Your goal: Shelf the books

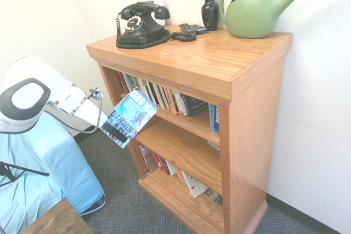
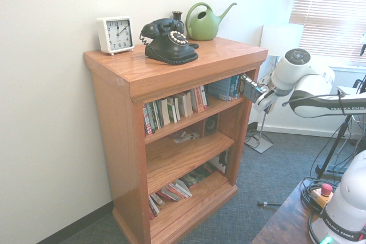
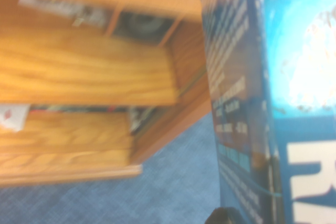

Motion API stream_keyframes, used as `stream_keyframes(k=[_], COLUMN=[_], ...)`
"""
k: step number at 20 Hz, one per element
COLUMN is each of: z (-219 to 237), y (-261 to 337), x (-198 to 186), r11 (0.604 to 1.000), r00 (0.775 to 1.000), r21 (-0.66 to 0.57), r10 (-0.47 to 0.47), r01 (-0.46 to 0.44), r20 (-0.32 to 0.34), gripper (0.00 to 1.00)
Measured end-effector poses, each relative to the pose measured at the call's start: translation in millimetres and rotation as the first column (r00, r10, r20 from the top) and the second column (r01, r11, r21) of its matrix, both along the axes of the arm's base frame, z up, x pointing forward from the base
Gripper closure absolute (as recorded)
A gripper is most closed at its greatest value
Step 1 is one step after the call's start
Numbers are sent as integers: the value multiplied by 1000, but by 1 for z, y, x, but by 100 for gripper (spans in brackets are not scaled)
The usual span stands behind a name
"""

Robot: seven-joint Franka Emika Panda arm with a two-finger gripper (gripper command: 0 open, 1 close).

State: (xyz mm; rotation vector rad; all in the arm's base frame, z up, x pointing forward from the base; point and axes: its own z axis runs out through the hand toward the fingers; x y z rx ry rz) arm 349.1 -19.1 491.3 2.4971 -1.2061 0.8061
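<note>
1. The white Franka arm [image 2: 311,87] reaches in low in front of the wooden bookcase [image 1: 241,135]; in the first exterior view it comes in from the left, in the second from the right; its round grey-capped joint [image 1: 22,105] sits at about the height of the upper shelf.
2. The wrist is bent so that the gripper [image 1: 97,114] points slantwise down towards the bookcase front; the hand is level with the upper row of books, not above the top board.
3. The gripper is clenched on the thick paperback with the blue-teal pictured cover [image 1: 129,118], grasping it by one end; the book hangs tilted in the air, cover up and out, its far corner just in front of the shelf edge under the top row; whether it touches the wood I cannot tell.
4. In the wrist view the same paperback [image 3: 273,103] fills the right side, blurred, with white lettering showing on the blue cover.
5. On top of the bookcase stand a black rotary telephone [image 1: 140,24], a small dark vase [image 1: 209,9] and a green plastic watering can [image 1: 255,9]; the second exterior view adds a white square clock [image 2: 115,35] at the other end.
6. The upper shelf holds a row of upright and leaning books [image 1: 164,96]; the middle shelf [image 1: 181,149] is mostly bare wood; more books lie slumped on the bottom shelf [image 1: 175,176].
</note>
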Motion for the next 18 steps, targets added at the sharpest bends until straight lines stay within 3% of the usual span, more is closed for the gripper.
stream_keyframes(k=[4, 9, 18], z=[-38, -74, -86], y=[-16, -41, -42], x=[8, 45, 122], r11=[999, 998, 992], r00=[1000, 999, 991], r21=[33, 60, 37], r10=[14, 35, 117], r01=[-15, -36, -119], r20=[11, 20, 62], gripper=[100, 100, 100])
